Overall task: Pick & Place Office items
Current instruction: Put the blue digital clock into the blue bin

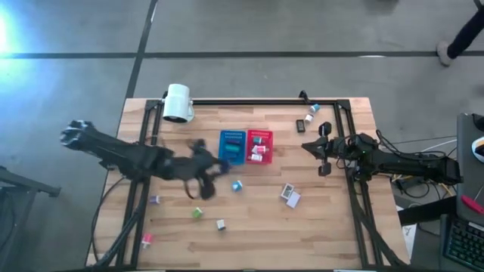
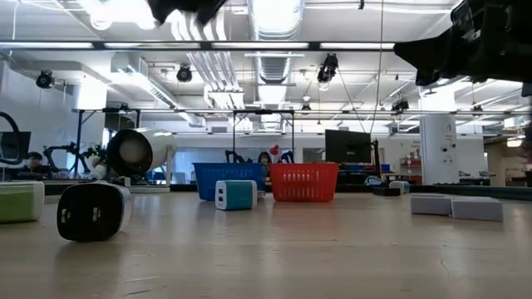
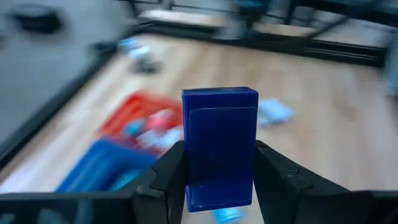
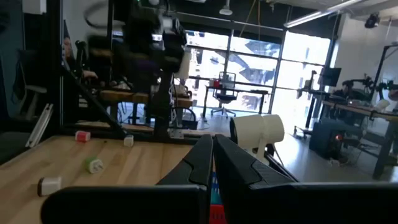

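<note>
My left gripper [image 3: 221, 180] is shut on a dark blue rectangular block [image 3: 219, 146] and hangs above the table just on the near left of the blue bin [image 1: 233, 146]. The red bin [image 1: 259, 146] stands beside the blue one, and each holds a few small pieces. Loose office items lie on the wood: a teal block [image 1: 237, 185], white pieces [image 1: 290, 195], a green piece [image 1: 197, 213] and a pink one [image 1: 147, 239]. My right gripper [image 4: 213, 158] is shut on nothing, raised at the table's right side [image 1: 308, 147]. My left gripper pinches the blue block by its two long sides [image 3: 190, 168] between its two fingers [image 3: 169, 177]. The block stands out past the fingertips, lengthwise along the fingers. The fingers come slanting down from the table's left. The block is lifted clear of the table.
A white cylinder-shaped lamp [image 1: 178, 102] lies at the table's far left. A few small pieces [image 1: 310, 117] sit at the far right, near the black frame rail [image 1: 249, 100]. A purple piece [image 1: 154, 199] and a white one [image 1: 220, 224] lie near the left front.
</note>
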`<action>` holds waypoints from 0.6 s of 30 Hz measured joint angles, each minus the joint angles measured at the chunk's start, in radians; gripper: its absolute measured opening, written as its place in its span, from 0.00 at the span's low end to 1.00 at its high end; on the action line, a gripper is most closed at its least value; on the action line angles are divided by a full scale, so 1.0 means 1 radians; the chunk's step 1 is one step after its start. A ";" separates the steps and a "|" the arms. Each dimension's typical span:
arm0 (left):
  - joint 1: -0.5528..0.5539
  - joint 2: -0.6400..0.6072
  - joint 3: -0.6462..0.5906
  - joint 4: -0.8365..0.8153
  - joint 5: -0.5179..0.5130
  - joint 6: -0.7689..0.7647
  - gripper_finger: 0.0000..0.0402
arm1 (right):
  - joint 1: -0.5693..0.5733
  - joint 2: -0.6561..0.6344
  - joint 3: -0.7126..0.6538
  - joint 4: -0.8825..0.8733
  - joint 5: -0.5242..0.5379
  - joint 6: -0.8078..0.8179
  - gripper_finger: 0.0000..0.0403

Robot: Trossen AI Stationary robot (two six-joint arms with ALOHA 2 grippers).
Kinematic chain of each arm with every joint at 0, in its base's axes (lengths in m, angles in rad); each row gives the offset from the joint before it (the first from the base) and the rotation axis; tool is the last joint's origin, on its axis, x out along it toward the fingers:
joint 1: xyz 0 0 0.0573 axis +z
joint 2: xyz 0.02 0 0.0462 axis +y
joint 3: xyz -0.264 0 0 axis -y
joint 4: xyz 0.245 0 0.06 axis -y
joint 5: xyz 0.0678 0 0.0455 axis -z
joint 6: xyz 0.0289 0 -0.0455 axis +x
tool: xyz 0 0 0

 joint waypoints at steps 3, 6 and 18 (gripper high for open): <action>0.026 -0.187 -0.252 0.155 -0.120 -0.020 0.36 | -0.001 0.000 0.013 -0.006 0.004 0.005 0.03; 0.062 -0.320 -0.487 0.439 -0.114 0.077 0.36 | -0.001 0.000 0.026 -0.006 0.004 0.017 0.03; 0.356 -0.451 -0.661 0.530 0.023 0.135 0.36 | 0.000 0.045 0.053 0.000 0.097 -0.073 0.03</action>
